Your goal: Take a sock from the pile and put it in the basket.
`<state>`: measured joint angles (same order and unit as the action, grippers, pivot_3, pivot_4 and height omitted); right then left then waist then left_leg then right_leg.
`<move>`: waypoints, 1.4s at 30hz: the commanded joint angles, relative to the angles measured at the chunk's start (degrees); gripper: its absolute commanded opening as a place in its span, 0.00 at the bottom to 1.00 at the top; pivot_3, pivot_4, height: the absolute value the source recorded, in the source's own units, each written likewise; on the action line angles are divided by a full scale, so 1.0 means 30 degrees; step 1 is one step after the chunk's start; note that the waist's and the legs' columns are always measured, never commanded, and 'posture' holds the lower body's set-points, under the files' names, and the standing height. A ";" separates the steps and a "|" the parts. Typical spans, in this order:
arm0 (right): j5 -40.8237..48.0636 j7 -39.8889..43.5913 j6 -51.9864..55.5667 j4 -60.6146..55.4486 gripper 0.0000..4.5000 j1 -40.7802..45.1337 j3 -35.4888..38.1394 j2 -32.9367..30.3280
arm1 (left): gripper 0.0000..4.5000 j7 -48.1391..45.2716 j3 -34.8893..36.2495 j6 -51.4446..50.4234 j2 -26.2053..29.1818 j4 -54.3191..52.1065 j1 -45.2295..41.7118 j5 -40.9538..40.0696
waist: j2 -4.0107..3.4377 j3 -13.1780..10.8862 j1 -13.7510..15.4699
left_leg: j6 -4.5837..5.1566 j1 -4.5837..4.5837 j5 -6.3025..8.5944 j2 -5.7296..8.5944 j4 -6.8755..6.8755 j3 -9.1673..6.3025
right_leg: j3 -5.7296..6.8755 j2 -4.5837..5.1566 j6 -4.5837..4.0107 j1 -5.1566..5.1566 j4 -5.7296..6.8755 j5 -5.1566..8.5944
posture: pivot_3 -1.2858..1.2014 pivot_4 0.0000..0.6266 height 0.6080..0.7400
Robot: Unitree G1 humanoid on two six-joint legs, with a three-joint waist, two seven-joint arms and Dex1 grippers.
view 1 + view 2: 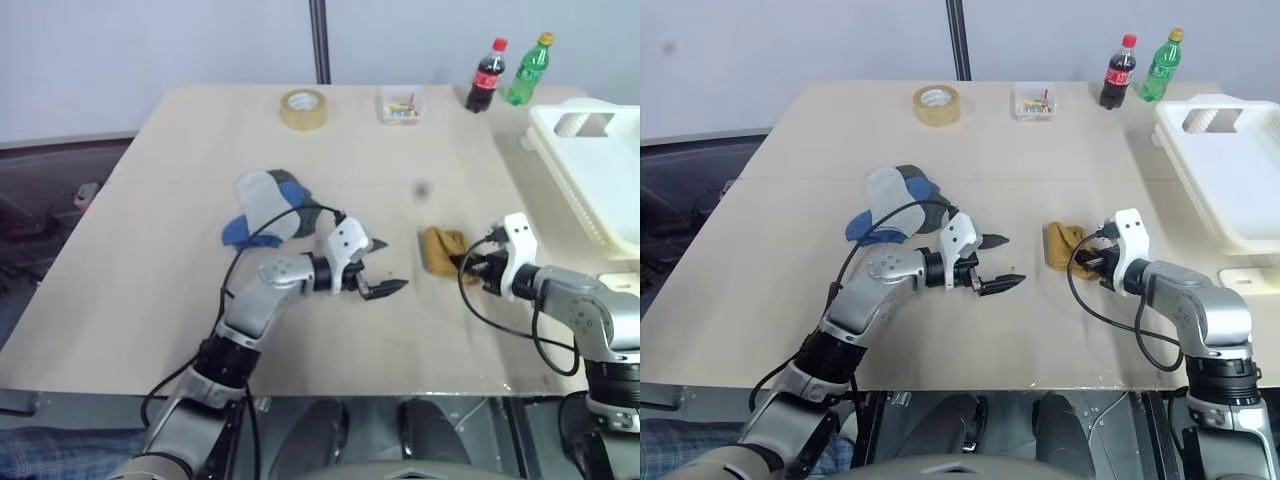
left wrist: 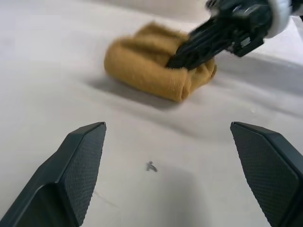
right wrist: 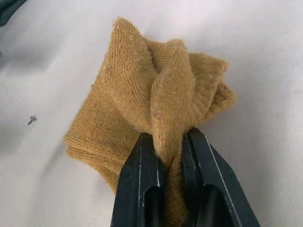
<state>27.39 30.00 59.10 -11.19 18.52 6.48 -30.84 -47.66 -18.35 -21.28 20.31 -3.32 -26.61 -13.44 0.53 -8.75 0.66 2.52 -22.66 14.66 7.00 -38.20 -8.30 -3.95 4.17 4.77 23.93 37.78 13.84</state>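
The right hand [image 1: 468, 266] is pinched onto a mustard sock [image 1: 441, 249] lying on the counter [image 1: 180, 300] — well apart from the pile [image 1: 268, 206]. The left hand [image 1: 385, 268] hangs spread wide between them — the white basket [image 1: 600, 170] sits at the counter's right edge.

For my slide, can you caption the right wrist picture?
The right gripper pinches a fold of the mustard-yellow sock lying on the table.

Mustard-yellow sock [image 3: 156, 109]: crumpled, a fold pinched upright, lying on the desk [image 1: 180, 300] apart from the pile. Pile [image 1: 268, 205]: loose light grey, blue and dark green socks, mid-desk. Basket [image 1: 1230, 170]: white ribbed plastic crate, handle hole, at desk's right edge.
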 commanded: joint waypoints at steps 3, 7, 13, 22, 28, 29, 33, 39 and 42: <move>0.0744 0.1042 0.0866 -0.0489 0.01 0.0655 0.0241 -0.1289 | 1.00 0.0183 0.0579 0.0966 -0.0118 -0.1301 0.0183 0.0002 | -0.0005 -0.0008 0.0012 | 0.0001 -0.0005 0.0000 0.0000 0.0001 -0.0001 | 0.0002 0.0000 0.0000 0.0004 -0.0001 0.0000 | 0.52 0.24 0.99; 0.1268 0.1841 0.1424 -0.0334 0.01 0.1716 0.1286 -0.3381 | 1.00 0.0015 0.1263 0.0565 -0.0400 -0.2266 0.0410 -0.1191 | -0.0020 -0.0038 0.0042 | 0.0005 -0.0051 0.0001 0.0004 0.0001 0.0000 | 0.0006 0.0007 0.0001 0.0031 -0.0017 0.0000 | 0.52 0.24 0.99; 0.1176 0.3181 0.0981 0.1820 0.01 0.4243 0.2188 -0.6551 | 1.00 0.0479 0.2889 0.1513 -0.1692 -0.3699 0.0786 -0.3073 | -0.0029 -0.0050 0.0046 | 0.0011 -0.0059 0.0005 0.0003 0.0006 -0.0002 | 0.0019 0.0012 0.0001 0.0029 -0.0040 0.0000 | 0.52 0.24 0.99; -0.0704 0.6672 -0.1488 1.0018 0.01 0.9396 0.1207 -1.1596 | 1.00 0.0783 0.3556 0.2729 -0.3256 -0.4379 0.0744 -0.4371 | -0.0100 -0.0103 0.0056 | 0.0034 -0.0075 0.0018 -0.0006 0.0008 0.0020 | 0.0026 0.0014 0.0001 0.0020 -0.0093 0.0001 | 0.52 0.24 0.99; -0.4468 0.7149 -0.6418 1.9446 0.01 1.4041 -0.0615 -1.2535 | 1.00 0.0563 0.3220 0.3060 -0.3349 -0.4207 0.0752 -0.4353 | -0.0118 -0.0120 0.0042 | 0.0046 -0.0071 0.0025 -0.0005 0.0046 0.0069 | -0.0010 0.0017 0.0001 0.0030 -0.0118 0.0000 | 0.52 0.24 0.99; -0.5042 0.6991 -0.7200 2.0771 0.01 1.4705 -0.0830 -1.2511 | 1.00 0.0533 0.3171 0.3118 -0.3339 -0.4160 0.0749 -0.4347 | -0.0130 -0.0128 0.0041 | 0.0046 -0.0072 0.0025 -0.0005 0.0048 0.0069 | -0.0010 0.0016 0.0001 0.0030 -0.0124 0.0001 | 0.52 0.24 0.99; -0.6983 0.6831 -0.9567 2.4256 0.30 1.6112 -0.1698 -1.2209 | 1.00 0.0462 0.2962 0.3053 -0.3204 -0.4099 0.0665 -0.4219 | -0.0148 -0.0140 0.0016 | 0.0044 -0.0073 0.0024 -0.0007 0.0090 0.0082 | -0.0027 0.0012 0.0001 0.0039 -0.0162 0.0001 | 0.52 0.24 0.99; -1.0342 0.4609 -1.4410 2.6183 0.93 1.5671 -0.3292 -1.2151 | 1.00 0.0448 0.2869 0.3130 -0.3155 -0.4029 0.0681 -0.4215 | -0.0186 -0.0155 0.0030 | 0.0044 -0.0072 0.0023 -0.0014 0.0120 0.0098 | -0.0045 0.0001 0.0002 0.0043 -0.0195 -0.0001 | 0.52 0.24 0.99; -1.1404 0.4559 -1.7387 2.6478 0.99 1.4977 -0.3733 -1.2291 | 1.00 0.0518 0.2905 0.3103 -0.3094 -0.4066 0.0730 -0.4165 | -0.0189 -0.0153 0.0061 | 0.0041 -0.0072 0.0022 -0.0014 0.0124 0.0095 | -0.0041 -0.0007 0.0002 0.0052 -0.0187 0.0000 | 0.52 0.24 0.99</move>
<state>-5.27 44.25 12.22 68.39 63.43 -4.72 -65.98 -46.05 -9.56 -13.13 11.07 -14.01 -24.04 -25.91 -0.04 -9.21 0.84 2.64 -22.88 14.72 6.95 -37.83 -8.01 -4.07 4.12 4.78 24.09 37.22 13.84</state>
